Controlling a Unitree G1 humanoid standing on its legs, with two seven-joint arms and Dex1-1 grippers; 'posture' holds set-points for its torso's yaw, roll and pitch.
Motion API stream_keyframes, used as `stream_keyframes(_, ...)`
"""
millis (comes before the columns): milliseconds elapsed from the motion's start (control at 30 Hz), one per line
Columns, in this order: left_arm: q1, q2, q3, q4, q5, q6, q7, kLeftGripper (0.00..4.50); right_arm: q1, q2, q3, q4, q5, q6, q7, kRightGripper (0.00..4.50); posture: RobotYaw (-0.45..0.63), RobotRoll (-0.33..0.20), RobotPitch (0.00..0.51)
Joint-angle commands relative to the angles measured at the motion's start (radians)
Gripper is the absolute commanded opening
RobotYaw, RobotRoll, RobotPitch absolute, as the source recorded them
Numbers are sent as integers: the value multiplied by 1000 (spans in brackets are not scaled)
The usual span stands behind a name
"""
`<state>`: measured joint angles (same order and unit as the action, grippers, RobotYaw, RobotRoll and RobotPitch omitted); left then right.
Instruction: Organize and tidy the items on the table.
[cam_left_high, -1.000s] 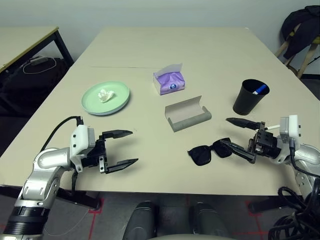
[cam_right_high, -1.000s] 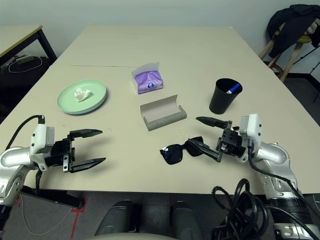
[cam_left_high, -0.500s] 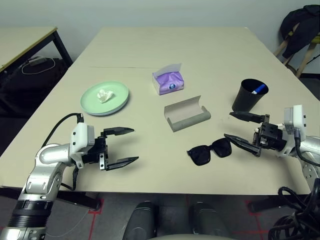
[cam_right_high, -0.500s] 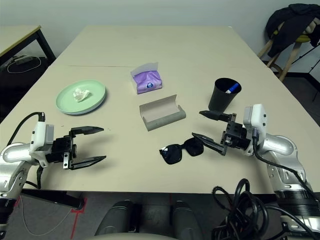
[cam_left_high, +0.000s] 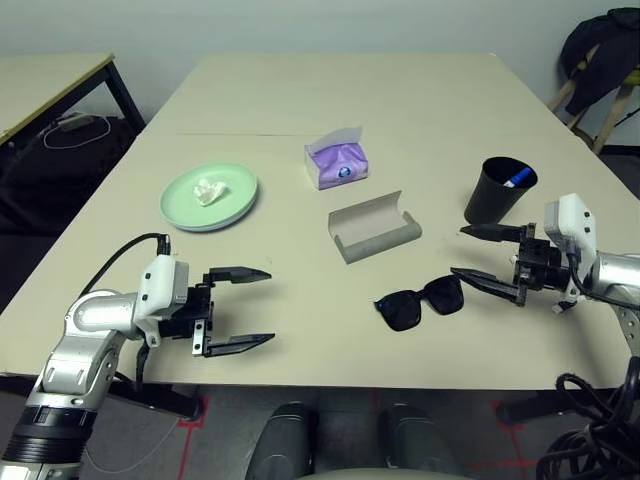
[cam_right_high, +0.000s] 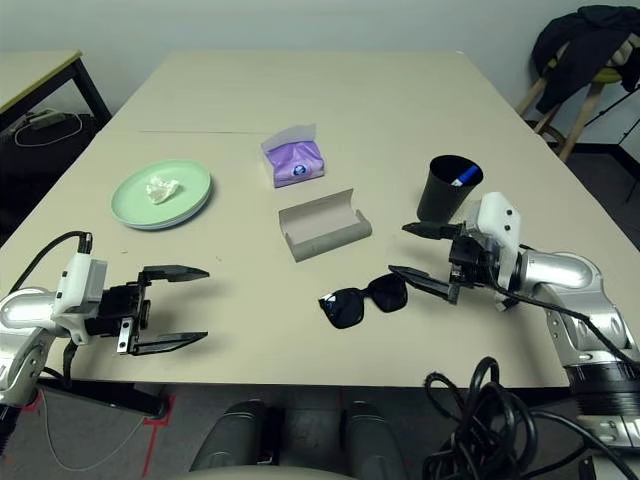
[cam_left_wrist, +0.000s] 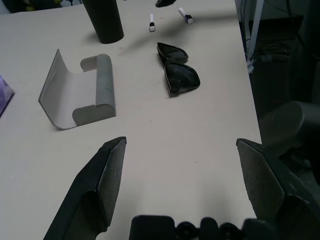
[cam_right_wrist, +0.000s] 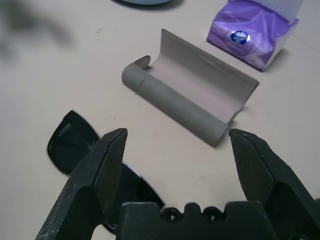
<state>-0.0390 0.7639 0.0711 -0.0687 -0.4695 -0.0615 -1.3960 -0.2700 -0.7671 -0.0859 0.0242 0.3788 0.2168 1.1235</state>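
1. I see the black sunglasses (cam_left_high: 420, 302) lying folded on the beige table (cam_left_high: 300, 90), near its front edge and on the right side.
2. The grey glasses case (cam_left_high: 375, 229) lies open just behind the sunglasses, near them but not touching.
3. Behind the case stands the purple tissue pack (cam_left_high: 338, 163), with white tissue showing at the top.
4. The black cup (cam_left_high: 497, 194) stands upright to the right of the case; a white marker with a blue cap (cam_left_high: 517, 181) is inside it.
5. On the left of the table is the mint green plate (cam_left_high: 209, 196) with the crumpled white tissue (cam_left_high: 210, 190) on it.
6. My right claw (cam_left_high: 487, 257) is just beside the sunglasses on their right, fingers wide apart, holding nothing.
7. My left claw (cam_left_high: 240, 308) is above the front left part of the table, well apart from the items, also wide apart and empty.
8. At the far left there is a smaller table with black legs (cam_left_high: 60, 80).
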Motion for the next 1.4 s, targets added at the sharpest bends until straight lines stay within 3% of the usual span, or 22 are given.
stream_keyframes(33, -14, 15, -15, 1, 4, 0, -20, 4462, -45, -6, 12, -49, 6, 92, -41, 4500, 18, 0, 57)
stream_keyframes(267, -19, 12, -17, 1, 8, -4, -14, 4462, -202, 15, 23, -126, 9, 349, -195, 4500, 14, 0, 59)
stream_keyframes(500, -23, 4, -26, 0, 12, -10, -5, 4462, -344, 68, 57, -192, 25, 413, -227, 4500, 16, 0, 56)
stream_keyframes(667, -24, 2, -29, -1, 15, -10, 1, 4462, -464, 76, 130, -203, 11, 513, -239, 4500, 18, 0, 56)
stream_keyframes(733, -24, 0, -31, -3, 16, -9, 4, 4462, -531, 34, 215, -182, -19, 595, -202, 4500, 19, 0, 55)
stream_keyframes(800, -24, -1, -34, -5, 16, -7, 7, 4462, -565, -19, 299, -175, -49, 563, -100, 4500, 17, 0, 56)
stream_keyframes(1200, -23, -15, -60, -14, 22, -10, 33, 4462, -534, -191, 449, -285, -155, 377, 185, 4500, 27, 0, 56)
stream_keyframes(1400, -21, -18, -67, -18, 23, -12, 42, 4462, -432, -274, 472, -391, -192, 343, 263, 4500, 27, 0, 56)
